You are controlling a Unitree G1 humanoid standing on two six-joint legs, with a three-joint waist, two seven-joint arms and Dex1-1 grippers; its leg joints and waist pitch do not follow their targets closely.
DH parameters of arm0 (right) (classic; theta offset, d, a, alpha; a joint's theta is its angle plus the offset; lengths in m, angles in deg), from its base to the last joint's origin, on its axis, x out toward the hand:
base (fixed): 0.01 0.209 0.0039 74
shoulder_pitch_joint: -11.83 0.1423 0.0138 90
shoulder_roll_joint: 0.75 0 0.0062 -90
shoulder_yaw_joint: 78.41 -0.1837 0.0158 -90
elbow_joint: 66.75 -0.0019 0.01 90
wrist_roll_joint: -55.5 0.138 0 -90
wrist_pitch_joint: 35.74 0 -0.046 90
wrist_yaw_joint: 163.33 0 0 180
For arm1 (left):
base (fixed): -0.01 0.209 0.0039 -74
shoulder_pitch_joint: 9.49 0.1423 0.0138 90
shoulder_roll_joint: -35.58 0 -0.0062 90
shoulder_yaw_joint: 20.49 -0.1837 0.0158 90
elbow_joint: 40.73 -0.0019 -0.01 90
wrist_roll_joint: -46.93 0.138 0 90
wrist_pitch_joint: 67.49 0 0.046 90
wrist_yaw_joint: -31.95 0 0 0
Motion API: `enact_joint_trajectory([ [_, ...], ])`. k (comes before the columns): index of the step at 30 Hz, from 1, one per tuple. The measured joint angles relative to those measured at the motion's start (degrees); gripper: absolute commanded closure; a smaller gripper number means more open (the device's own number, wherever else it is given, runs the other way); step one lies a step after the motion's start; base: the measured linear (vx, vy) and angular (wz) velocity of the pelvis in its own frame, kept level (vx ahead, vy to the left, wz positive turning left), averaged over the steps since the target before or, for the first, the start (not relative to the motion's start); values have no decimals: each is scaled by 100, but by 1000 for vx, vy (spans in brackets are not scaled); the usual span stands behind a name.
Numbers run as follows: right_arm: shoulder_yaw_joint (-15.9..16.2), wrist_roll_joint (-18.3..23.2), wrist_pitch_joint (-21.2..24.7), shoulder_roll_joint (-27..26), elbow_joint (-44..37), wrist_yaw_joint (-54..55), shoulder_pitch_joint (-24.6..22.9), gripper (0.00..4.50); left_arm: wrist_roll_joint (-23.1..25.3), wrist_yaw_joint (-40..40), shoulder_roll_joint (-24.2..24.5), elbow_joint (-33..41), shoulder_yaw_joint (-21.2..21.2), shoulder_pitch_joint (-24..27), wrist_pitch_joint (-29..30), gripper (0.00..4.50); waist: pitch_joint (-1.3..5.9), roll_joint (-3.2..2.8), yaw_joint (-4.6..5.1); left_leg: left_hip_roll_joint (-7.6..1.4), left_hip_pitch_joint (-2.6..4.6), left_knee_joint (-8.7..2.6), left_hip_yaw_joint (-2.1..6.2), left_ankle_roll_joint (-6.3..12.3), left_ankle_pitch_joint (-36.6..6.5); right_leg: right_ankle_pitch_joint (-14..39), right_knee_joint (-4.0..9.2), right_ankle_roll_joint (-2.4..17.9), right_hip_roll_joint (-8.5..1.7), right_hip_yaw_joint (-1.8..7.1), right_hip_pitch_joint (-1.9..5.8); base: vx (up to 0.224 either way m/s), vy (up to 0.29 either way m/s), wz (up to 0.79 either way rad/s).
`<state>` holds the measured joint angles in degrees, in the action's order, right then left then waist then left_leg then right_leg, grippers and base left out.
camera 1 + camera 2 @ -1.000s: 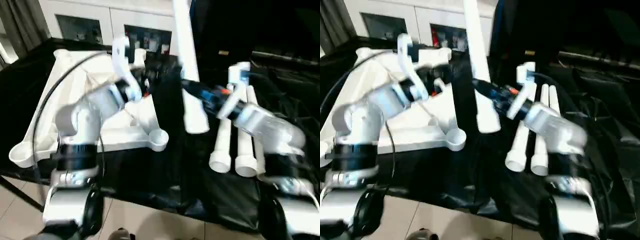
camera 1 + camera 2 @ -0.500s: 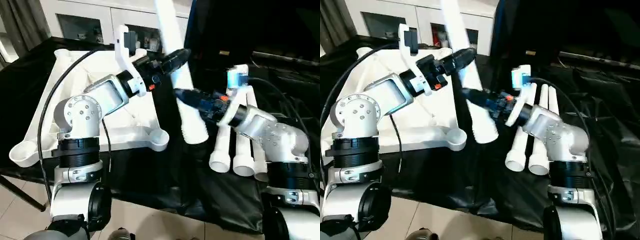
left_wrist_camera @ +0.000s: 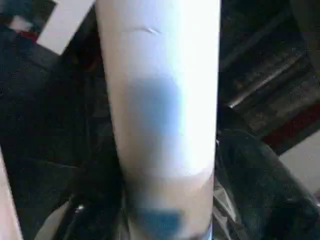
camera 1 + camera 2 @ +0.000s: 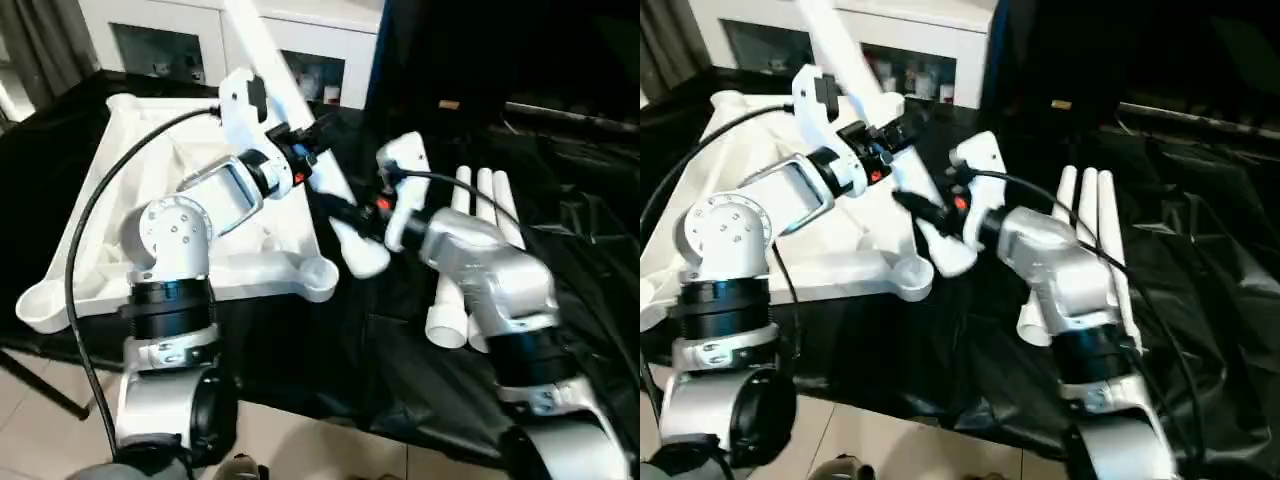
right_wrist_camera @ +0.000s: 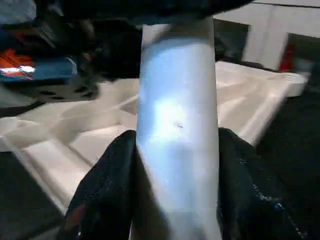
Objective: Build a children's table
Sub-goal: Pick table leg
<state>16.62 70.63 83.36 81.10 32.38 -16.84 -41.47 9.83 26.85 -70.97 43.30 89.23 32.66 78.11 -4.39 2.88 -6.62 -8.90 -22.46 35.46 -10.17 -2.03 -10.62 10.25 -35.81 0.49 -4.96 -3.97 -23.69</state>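
The big white table top [image 4: 150,215] lies upside down on the black cloth [image 4: 330,370], ribs facing up, with round corner sockets; the near socket [image 4: 318,276] is empty. 1 long white leg [image 4: 285,95] is held up in the air, leaning from about 11 o'clock down toward 5 o'clock, and its fat end [image 4: 365,255] hangs just beside that near socket, not in it yet. Both grippers hold this leg. The right gripper [image 5: 175,165] has its 2 black fingers squeezed on the leg near the fat end. The left gripper [image 4: 305,150] hugs the leg higher up. 3 more legs [image 4: 470,260] lie side by side at about 3 o'clock. I think the step is fitting leg 1. Next, the fat end must line up over the socket and push down straight.
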Motion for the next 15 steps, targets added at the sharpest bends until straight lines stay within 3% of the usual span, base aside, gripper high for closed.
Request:
enact_joint_trajectory([
  [8,72,-250,-176,-44,127,270,-1,265,42,209,-59,12,83,1,-30,250,-8,14,10,-1,-1,0,0,1,0,-1,0,0,1,-1,-1,0,0,0],
  [15,125,-321,-236,-47,127,283,-2,265,-27,227,-83,63,90,41,-33,264,-8,14,8,-1,0,0,0,0,0,-2,-1,0,1,-1,0,0,0,0],
])
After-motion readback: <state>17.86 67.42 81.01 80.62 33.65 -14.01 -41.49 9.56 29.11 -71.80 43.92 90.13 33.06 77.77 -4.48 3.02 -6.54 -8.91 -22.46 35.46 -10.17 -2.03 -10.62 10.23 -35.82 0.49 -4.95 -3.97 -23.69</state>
